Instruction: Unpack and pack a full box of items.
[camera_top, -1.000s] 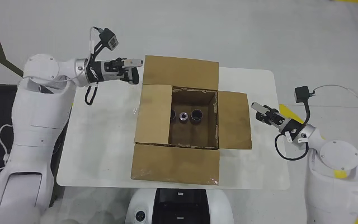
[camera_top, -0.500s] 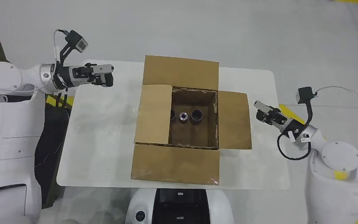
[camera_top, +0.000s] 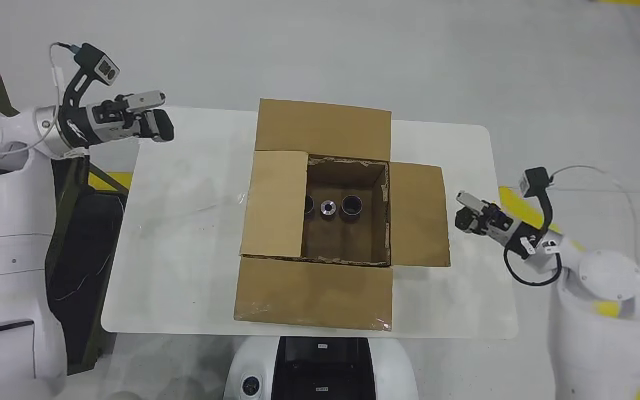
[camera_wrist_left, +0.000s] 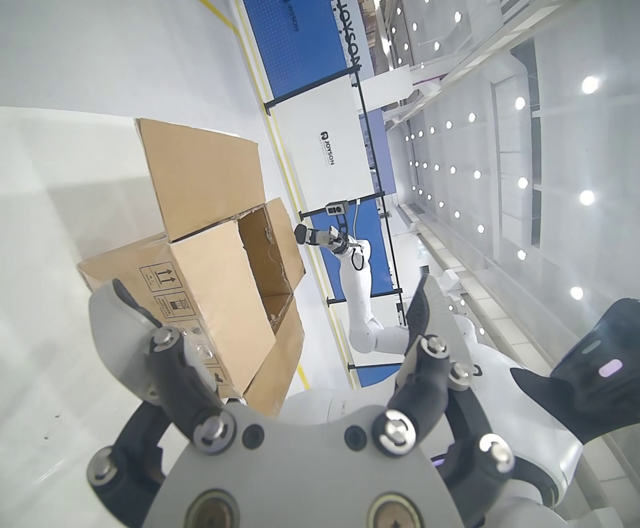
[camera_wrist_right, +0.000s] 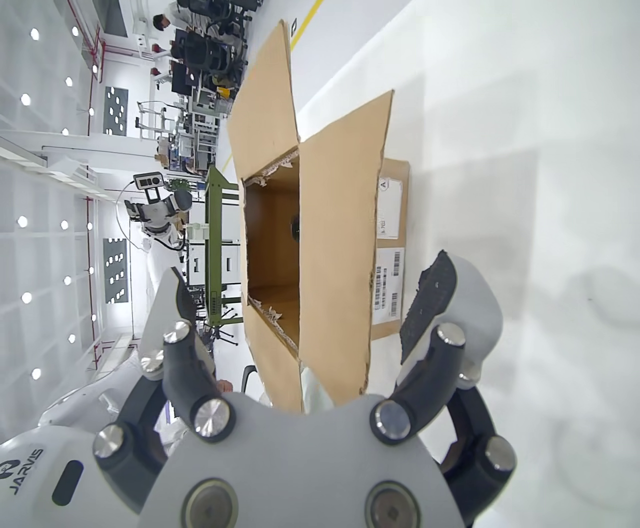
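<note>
- My left fingers (camera_wrist_left: 423, 320) stand spread wide with nothing between them. They hang over the far left corner of the desk (camera_top: 180, 270), well apart from the cardboard box (camera_top: 275, 210).
- My right fingers (camera_wrist_right: 425, 300) are likewise spread and empty. They sit low over the desk's right margin, just beside the box's right-hand flap and not touching it.
- From each wrist camera I see the box ahead of the open fingertips, not between them. The left wrist camera faces a side wall printed with handling marks, and the right wrist camera faces a wall carrying pasted labels.
- The box sits upright in the middle of the white desk, with three flaps folded outward, the left one folded inward over part of the opening, and the rest of its mouth open to the top camera.
- Inside, three round items (camera_top: 328, 208) stand in a close row on the box floor, toward the far wall. The leftmost is partly tucked under the edge of the left flap.
- Their tops read as dark rings, and the middle one has a paler centre. I cannot tell from here what they are.
- Through the right wrist camera, one dark round shape shows deep inside the box, against an inner wall.
</note>
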